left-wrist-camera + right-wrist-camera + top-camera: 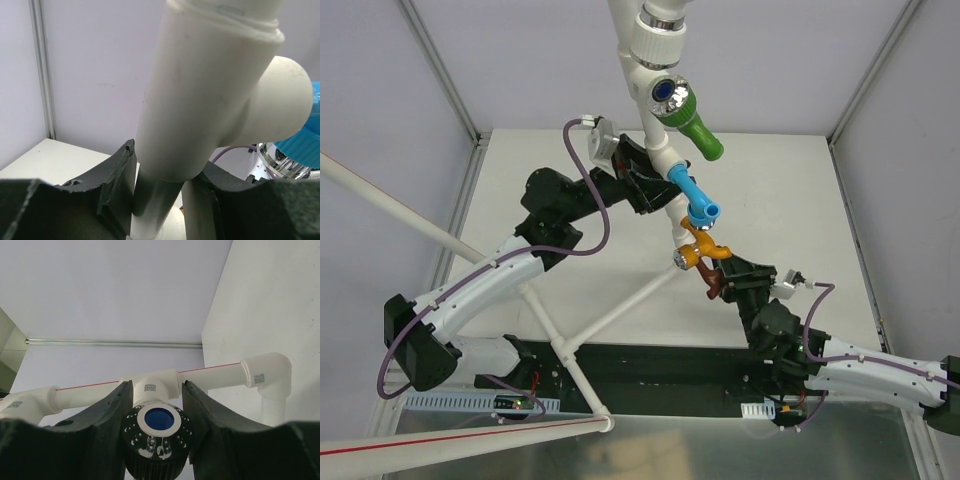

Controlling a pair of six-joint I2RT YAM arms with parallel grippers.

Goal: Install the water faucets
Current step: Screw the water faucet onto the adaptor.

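Five faucets show in the top view, ranked along the raised white pipe frame [620,310]. The white faucet is highest, then the green faucet, the blue faucet [696,196], the orange faucet [701,250] and, lowest, the brown faucet [714,284]. All are clear of the desk [800,200]. The upper four appear seated in the pipe.

The brown faucet sits in the right tool [156,405], which is opening around its dark ribbed knob with both fingers at the knob's sides. The right wrist view faces the knob's blue centre disc, so the faucet's long axis is judged to run forward, away from the tool. In the top view the pipe run carrying the other faucets lies just beyond the tool's tips, so the coming move calls for a short advance with rotation. Whether the thread has engaged cannot be told.

The left tool [160,190] is clamped around the pipe just below a tee fitting [210,100], bracing the frame. The right arm is nearer the brown faucet. Each faucet has a curved spout.
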